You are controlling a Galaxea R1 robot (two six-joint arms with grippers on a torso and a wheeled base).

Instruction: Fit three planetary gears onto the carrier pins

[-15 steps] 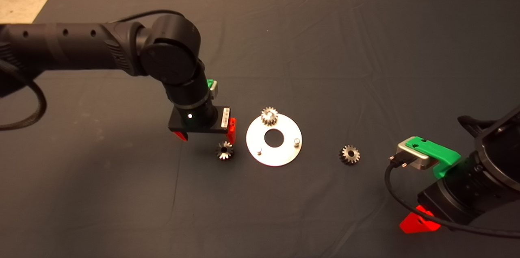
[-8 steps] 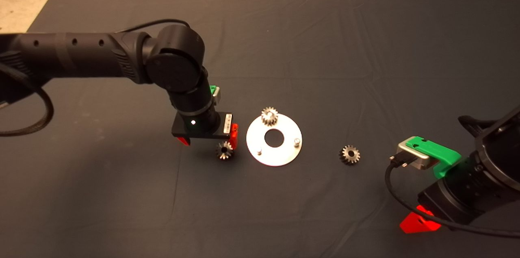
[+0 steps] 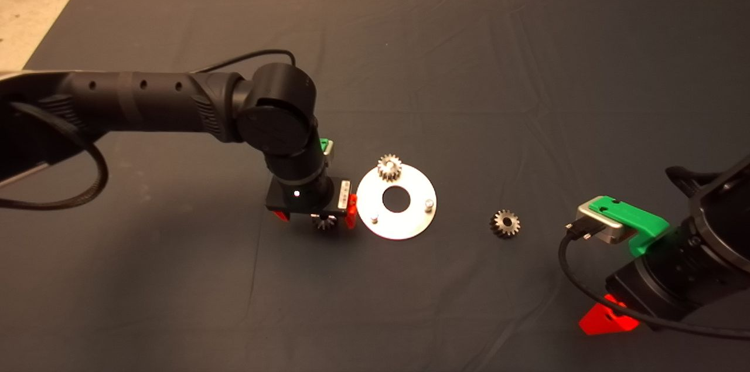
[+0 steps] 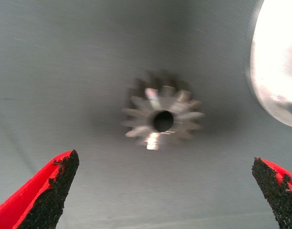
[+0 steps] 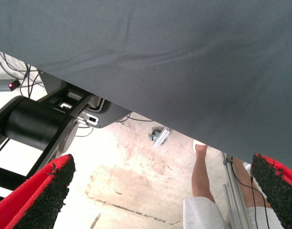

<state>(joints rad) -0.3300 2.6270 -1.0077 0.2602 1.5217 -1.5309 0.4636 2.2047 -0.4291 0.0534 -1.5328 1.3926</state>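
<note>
One planetary gear (image 3: 388, 167) already sits on a pin of the round plate (image 3: 404, 225); two carrier pins (image 3: 429, 204) stand bare. The left gripper (image 3: 319, 218), fingers spread wide, hovers over a second gear (image 4: 161, 120) lying flat on the surface just beside the plate. The step is picking it up: lower, then close. The third gear (image 3: 504, 223) lies apart, nearer the parked right gripper (image 3: 606, 320), also spread.

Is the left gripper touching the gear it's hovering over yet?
Apart. The left wrist view shows the gear lying on the mat with clear gaps to both open fingers of the left gripper.
</note>
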